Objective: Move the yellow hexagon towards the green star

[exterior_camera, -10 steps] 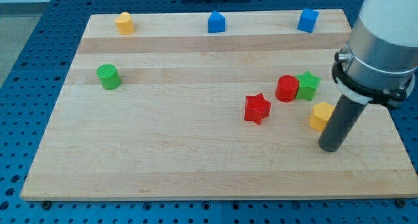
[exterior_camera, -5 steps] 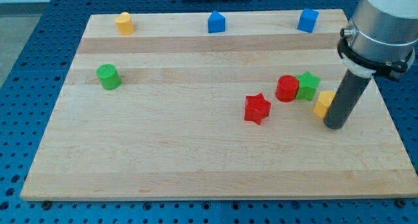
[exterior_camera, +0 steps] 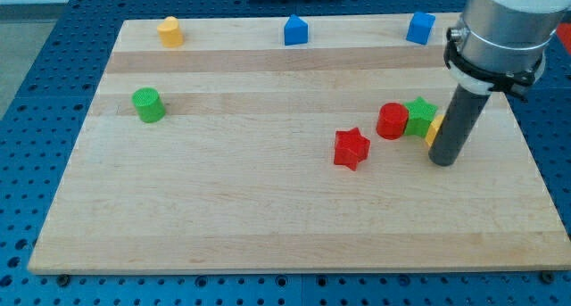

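The yellow hexagon (exterior_camera: 434,128) lies against the right side of the green star (exterior_camera: 419,116) at the board's right; the rod hides most of it. My tip (exterior_camera: 442,161) stands just below and right of the yellow hexagon, touching or nearly touching it. A red cylinder (exterior_camera: 392,120) touches the green star's left side.
A red star (exterior_camera: 351,148) lies left of and below the red cylinder. A green cylinder (exterior_camera: 148,104) sits at the left. A yellow heart-shaped block, a blue house-shaped block (exterior_camera: 295,29) and a blue cube (exterior_camera: 420,27) line the top edge of the wooden board (exterior_camera: 223,208).
My tip has moved up and left, pushing the yellow hexagon up-left until it rests against the green star. The other blocks have not moved.
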`<state>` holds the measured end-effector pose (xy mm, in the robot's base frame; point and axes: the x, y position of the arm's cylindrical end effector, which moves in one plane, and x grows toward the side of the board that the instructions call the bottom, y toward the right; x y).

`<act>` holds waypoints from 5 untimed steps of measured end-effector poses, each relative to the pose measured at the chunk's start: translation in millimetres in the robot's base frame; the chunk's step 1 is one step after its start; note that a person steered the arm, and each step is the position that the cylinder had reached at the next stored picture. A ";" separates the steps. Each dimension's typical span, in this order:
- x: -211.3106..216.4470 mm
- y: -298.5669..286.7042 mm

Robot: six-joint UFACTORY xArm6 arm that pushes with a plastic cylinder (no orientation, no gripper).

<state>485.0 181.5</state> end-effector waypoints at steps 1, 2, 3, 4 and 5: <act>-3.5 2.1; -3.5 13.7; -3.5 24.1; -4.2 24.1; -4.5 24.1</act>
<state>480.5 205.6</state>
